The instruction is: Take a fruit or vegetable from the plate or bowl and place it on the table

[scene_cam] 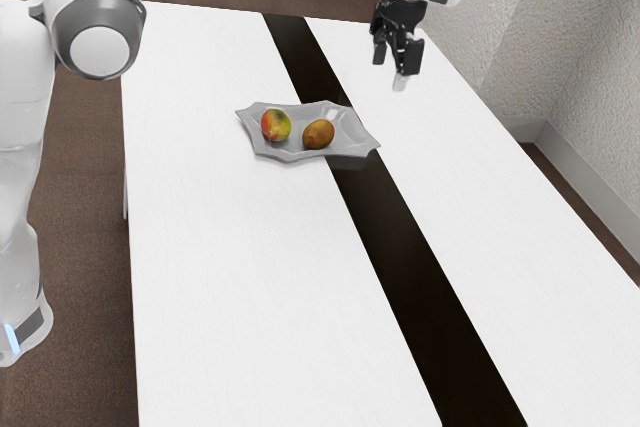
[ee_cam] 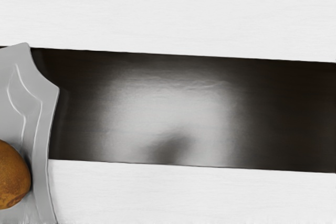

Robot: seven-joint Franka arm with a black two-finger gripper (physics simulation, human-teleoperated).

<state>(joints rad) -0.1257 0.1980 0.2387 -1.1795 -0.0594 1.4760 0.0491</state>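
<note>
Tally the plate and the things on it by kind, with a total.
Fruit or vegetables: 2 (the red, yellow and green piece; the brown piece)
Plates: 1 (the grey plate)
Total: 3

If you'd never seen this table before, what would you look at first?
Probably the black stripe running along the white table. Next, the red-and-yellow fruit and the brown fruit, side by side on the gray plate, which sits partly over the stripe.
</note>
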